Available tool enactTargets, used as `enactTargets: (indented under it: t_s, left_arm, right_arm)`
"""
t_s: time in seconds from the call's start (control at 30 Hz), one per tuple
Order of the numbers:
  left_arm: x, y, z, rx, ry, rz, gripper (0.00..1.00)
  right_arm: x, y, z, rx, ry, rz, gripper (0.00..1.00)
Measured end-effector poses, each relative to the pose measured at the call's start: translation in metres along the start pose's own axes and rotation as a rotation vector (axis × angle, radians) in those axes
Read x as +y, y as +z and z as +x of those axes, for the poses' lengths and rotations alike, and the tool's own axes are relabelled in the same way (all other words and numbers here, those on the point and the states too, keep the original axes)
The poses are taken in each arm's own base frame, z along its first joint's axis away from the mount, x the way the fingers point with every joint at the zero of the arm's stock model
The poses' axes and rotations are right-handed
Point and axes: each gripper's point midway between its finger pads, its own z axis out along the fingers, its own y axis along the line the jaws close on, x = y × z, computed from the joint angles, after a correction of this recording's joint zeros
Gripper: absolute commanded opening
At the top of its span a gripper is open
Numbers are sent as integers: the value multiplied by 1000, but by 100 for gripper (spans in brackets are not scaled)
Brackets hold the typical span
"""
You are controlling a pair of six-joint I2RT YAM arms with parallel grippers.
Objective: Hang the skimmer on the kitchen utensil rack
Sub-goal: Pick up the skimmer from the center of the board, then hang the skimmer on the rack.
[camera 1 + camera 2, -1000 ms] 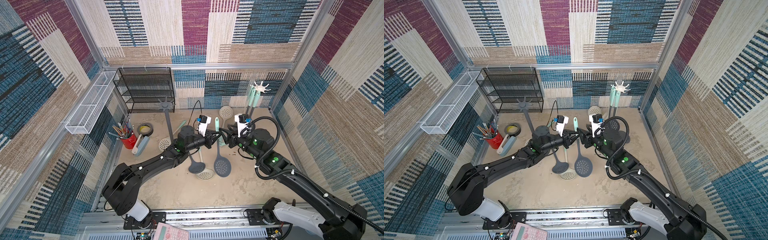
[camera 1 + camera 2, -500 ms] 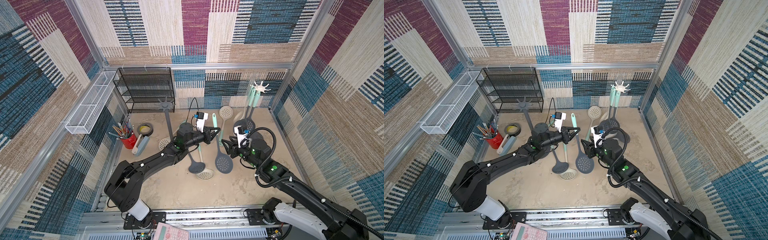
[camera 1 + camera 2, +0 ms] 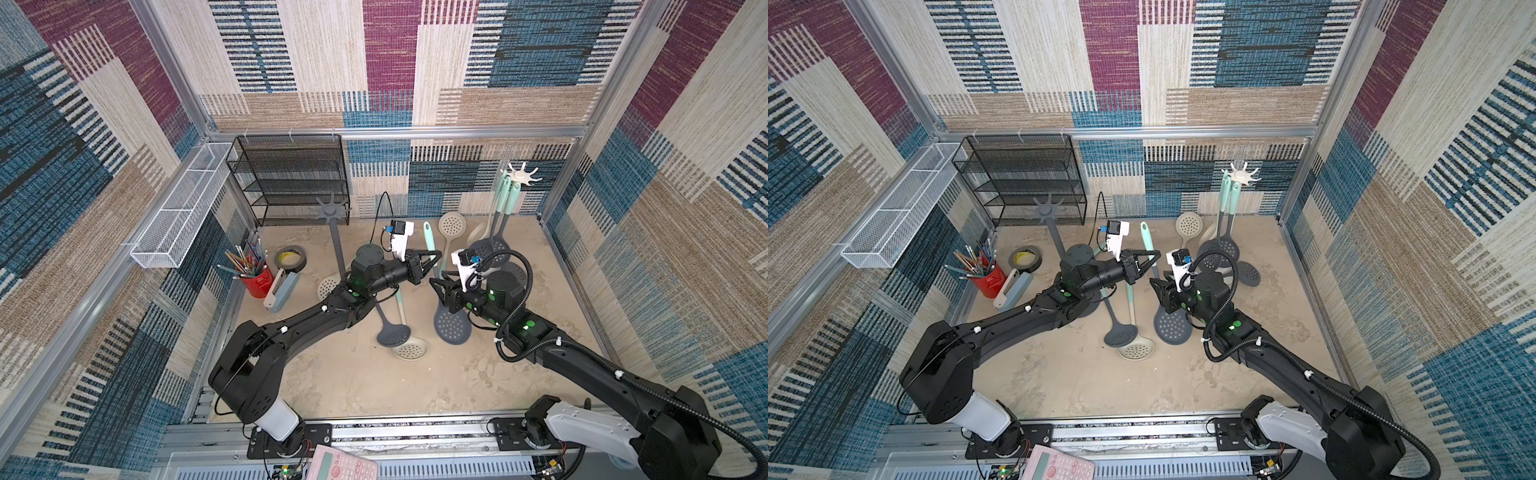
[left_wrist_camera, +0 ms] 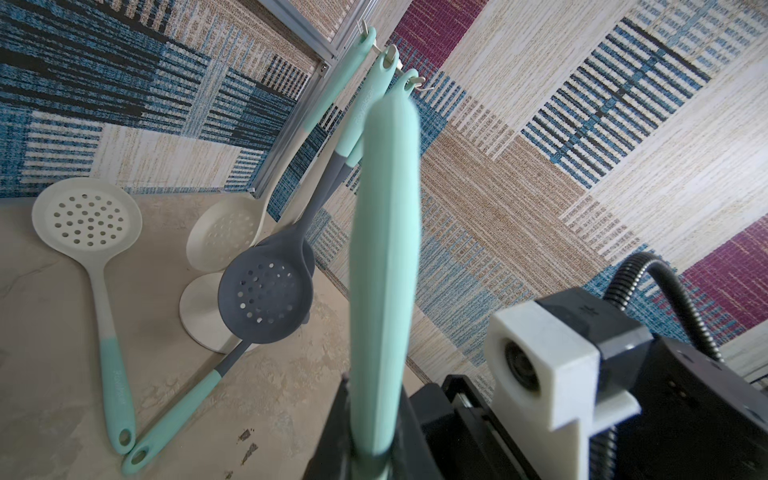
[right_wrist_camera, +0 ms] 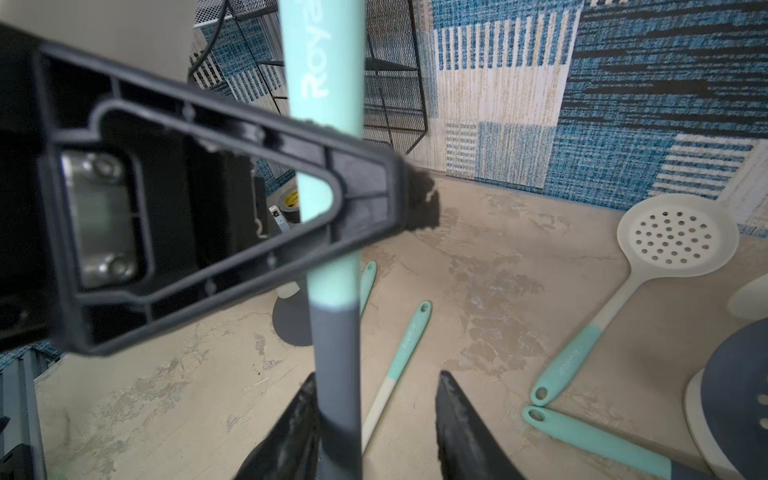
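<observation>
1. Handover looks to be the step in hand, judging from both top views. My left gripper (image 3: pixel 433 258) is clamped tight on the mint handle of the skimmer (image 3: pixel 452 328), and my right gripper (image 3: pixel 436 286) sits just below it at the grey shaft. The skimmer stands tilted over the middle of the table (image 3: pixel 374 395), well apart from the white rack (image 3: pixel 519 176) in the far corner, where 3 skimmers already hang. I cannot tell whether its head touches the table.
2. Left wrist view: the handle (image 4: pixel 384 249) rises out of the closed fingers (image 4: pixel 411 432) edge-on, so its hanging hole is hidden.
3. Right wrist view: the right fingers (image 5: pixel 457 424) stand partly apart, holding nothing. The shaft (image 5: pixel 334 353) lies against 1 of them and clear of the other.
4. Next, I judge, the right fingers must grip the shaft before the left lets go. Then the handle tip must meet a free hook.
5. Skimmer's look: round grey perforated head, grey shaft, mint handle, matte, probably slightly bendy.
</observation>
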Motion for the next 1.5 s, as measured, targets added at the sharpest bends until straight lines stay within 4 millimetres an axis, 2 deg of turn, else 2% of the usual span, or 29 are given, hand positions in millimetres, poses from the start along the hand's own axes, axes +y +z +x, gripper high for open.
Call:
enactTargets:
  t_s: [0.2,0.4,0.57,0.63,0.73,0.93,1.03,1.17,1.5]
  left_arm:
    - [5,-1,1,-8,-21,-22,0]
    - [7,-2,0,-14,-28,-33,0]
    - [5,-4,-1,-10,-32,-45,15]
    - [4,-6,0,-1,-34,-51,25]
    - [1,-13,0,16,-31,-65,43]
    - [0,-25,7,75,-10,-107,64]
    - [-1,-31,10,109,10,-128,70]
    - [-3,-37,13,151,40,-152,76]
    - [-9,-54,18,278,150,-206,85]
  right_arm:
    - [1,9,-1,11,-2,-7,24]
    - [5,10,-6,9,-15,-24,14]
    - [5,7,-6,30,-28,-21,12]
    - [5,4,-6,35,-39,-23,11]
    - [-19,-2,-9,33,-22,74,11]
    - [-53,-26,-22,4,1,186,11]
    - [-69,-39,-29,-15,10,248,11]
    - [-80,-55,-41,-38,5,288,11]
    - [-118,-86,-73,-96,-17,416,12]
